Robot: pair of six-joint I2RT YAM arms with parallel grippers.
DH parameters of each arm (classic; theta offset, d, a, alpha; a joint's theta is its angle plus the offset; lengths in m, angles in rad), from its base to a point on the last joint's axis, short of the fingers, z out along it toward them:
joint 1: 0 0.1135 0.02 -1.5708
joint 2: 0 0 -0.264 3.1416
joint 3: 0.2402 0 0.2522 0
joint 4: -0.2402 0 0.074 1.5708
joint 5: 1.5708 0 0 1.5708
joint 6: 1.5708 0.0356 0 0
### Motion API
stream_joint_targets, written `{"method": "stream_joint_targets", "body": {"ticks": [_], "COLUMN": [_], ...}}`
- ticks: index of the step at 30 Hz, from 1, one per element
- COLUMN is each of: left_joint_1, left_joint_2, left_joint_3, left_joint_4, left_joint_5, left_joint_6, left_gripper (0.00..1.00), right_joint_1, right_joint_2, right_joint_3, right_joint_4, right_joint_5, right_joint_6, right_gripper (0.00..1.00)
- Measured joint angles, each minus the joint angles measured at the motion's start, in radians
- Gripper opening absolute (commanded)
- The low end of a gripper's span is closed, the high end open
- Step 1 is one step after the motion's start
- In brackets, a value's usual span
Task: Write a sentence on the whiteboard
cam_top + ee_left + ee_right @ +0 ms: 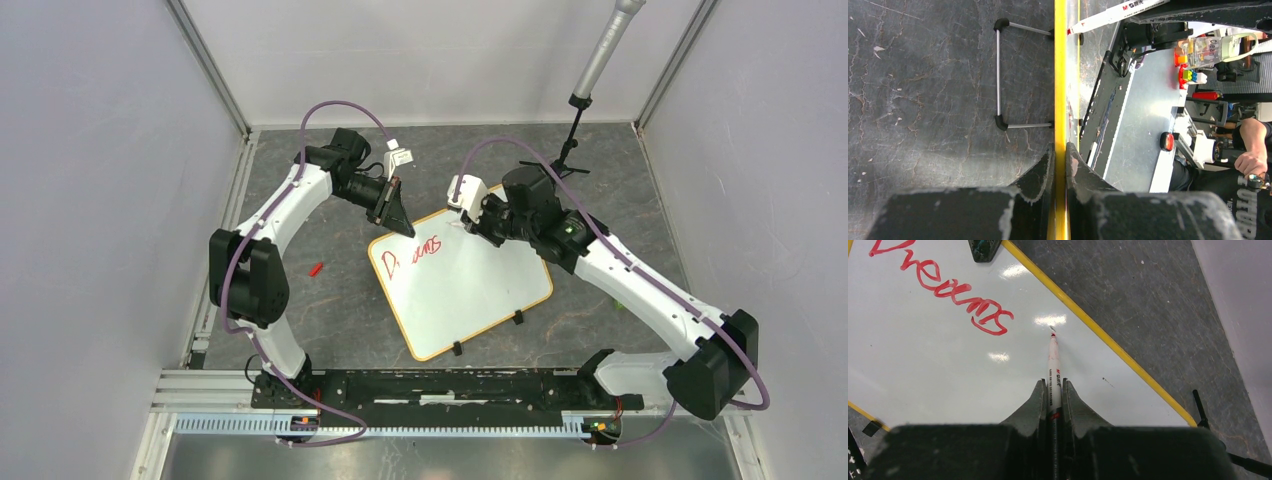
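Holding marker (1053, 365) in right gripper (1053, 386), jaws clamped on its barrel; tip at whiteboard (470, 290) surface just right of sentence (943, 287), red, reads "Dreams". Left gripper (1060, 152) pinched on board's yellow rim at far corner. Whiteboard is held tilted over dark table (330, 310) between the arms.

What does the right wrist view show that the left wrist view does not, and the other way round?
Only the right wrist view: the red word "Dreams" on the white face of the whiteboard, and the right tool shut on the marker. Only the left wrist view: a metal wire loop beside the board and a person's hand. Both: the yellow rim, the left tool gripping it, and the marker.
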Motion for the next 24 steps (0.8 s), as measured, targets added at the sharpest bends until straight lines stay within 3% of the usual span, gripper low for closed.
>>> {"method": "stream_joint_targets", "body": {"ticks": [24], "left_joint_1": [0.0], "left_joint_2": [0.004], "left_joint_3": [0.003], "left_joint_4": [-0.001], "left_joint_5": [-0.002], "left_joint_6": [0.0], "left_gripper": [0.02], "right_joint_1": [0.002], "right_joint_2": [-0.058], "right_joint_3": [-0.101], "right_joint_4": [-0.003], "right_joint_5": [-0.035], "right_joint_6": [-0.014], "right_gripper": [0.0]}}
